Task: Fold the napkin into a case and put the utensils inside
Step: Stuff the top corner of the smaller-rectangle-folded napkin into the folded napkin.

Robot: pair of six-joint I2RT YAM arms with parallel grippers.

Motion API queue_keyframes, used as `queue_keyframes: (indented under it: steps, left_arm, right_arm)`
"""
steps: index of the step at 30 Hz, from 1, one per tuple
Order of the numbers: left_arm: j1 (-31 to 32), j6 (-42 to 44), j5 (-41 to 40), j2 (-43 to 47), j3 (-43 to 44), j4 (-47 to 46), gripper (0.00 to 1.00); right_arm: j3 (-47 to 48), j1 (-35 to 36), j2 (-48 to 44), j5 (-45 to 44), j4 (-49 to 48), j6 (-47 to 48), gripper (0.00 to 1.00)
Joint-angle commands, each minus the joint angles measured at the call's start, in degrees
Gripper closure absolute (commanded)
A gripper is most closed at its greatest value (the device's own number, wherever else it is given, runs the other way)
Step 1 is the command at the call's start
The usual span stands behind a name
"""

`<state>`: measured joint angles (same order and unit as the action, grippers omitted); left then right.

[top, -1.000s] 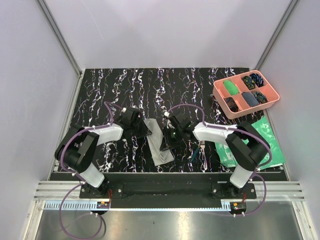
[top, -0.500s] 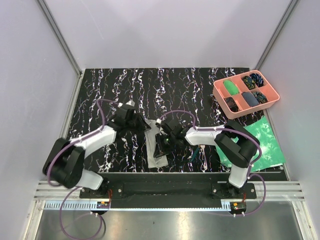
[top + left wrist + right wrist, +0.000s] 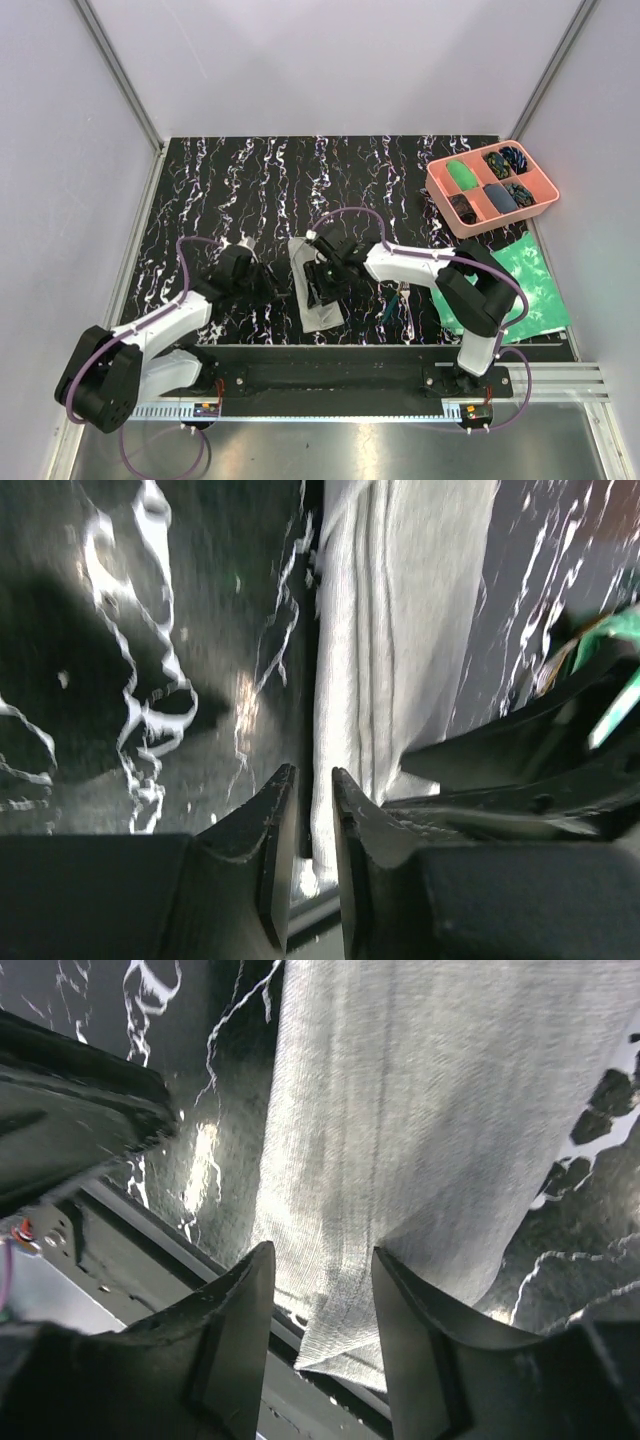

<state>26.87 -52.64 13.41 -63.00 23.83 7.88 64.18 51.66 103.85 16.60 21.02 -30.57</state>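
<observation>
Where one napkin [image 3: 325,313] lies, one pink tray [image 3: 520,212]

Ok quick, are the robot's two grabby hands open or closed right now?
Left gripper: open just a crack, holding nothing.
Right gripper: about half open over the napkin, holding nothing.

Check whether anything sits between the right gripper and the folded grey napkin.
Nothing visible does. The right gripper hangs open directly over the folded napkin, with bare cloth showing between its fingers. The left gripper is off at the napkin's left edge, not in between.
</observation>
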Motion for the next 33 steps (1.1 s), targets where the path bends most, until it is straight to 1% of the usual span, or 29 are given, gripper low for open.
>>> queue_keyframes:
  steps: [1,6,9,12,14,17,19,20,22,25,27,29,30,33]
  left_arm:
    - [2.2,-3.9,3.8,3.0,-1.9,-5.2,0.77]
    - [8.4,-7.5,0.4,2.2,-3.7,-6.7,0.78]
    - [10.4,-9.7,-1.7,1.0,-4.5,-6.9,0.78]
    - [11.0,-11.7,-2.8,0.7,-5.5,-7.0,0.79]
    - [11.7,-12.9,-4.2,2.2,-6.4,-6.8,0.8]
    - [11.9,-13.9,-5.3,4.1,-7.3,-6.9,0.8]
    - [11.9,-14.2,-5.2,4.2,-7.6,-6.9,0.8]
    - [12.0,-14.3,-5.1,3.9,-7.6,-7.1,0.8]
    - [12.0,-14.5,-4.9,3.0,-7.7,-7.5,0.8]
    - [12.2,-15.1,-4.4,1.7,-8.3,-9.7,0.81]
    - [12.6,-15.4,-4.2,0.8,-8.4,-10.3,0.81]
    - [13.1,-15.6,-4.0,0.2,-8.3,-11.3,0.82]
    - [13.3,-15.7,-3.7,-0.3,-8.3,-11.8,0.82]
    - [13.9,-16.3,-3.4,-1.2,-8.1,-13.6,0.82]
  right_arm:
    - [5.4,3.2,0.0,-6.4,8.5,3.2,0.47]
    - [8.0,6.0,1.9,-11.6,12.8,3.6,0.46]
    - [9.1,7.5,3.1,-14.7,15.0,3.7,0.46]
    - [10.5,9.0,4.3,-18.7,17.3,3.8,0.45]
    - [11.4,9.9,5.2,-20.7,18.5,4.3,0.42]
    - [12.5,10.4,6.9,-23.1,20.2,5.0,0.42]
    - [13.0,10.7,7.9,-23.9,20.6,5.0,0.43]
    - [13.2,10.8,8.1,-24.3,20.8,5.1,0.46]
    - [13.6,11.1,8.8,-25.4,21.0,5.2,0.48]
    - [14.0,11.2,9.5,-26.4,21.3,5.5,0.58]
    - [14.4,11.1,9.8,-26.5,21.2,5.5,0.67]
    - [14.6,11.1,9.8,-27.0,21.3,5.7,0.73]
    - [14.8,11.2,9.5,-27.2,21.3,5.6,0.79]
    - [15.2,11.2,8.0,-27.7,21.6,5.5,0.9]
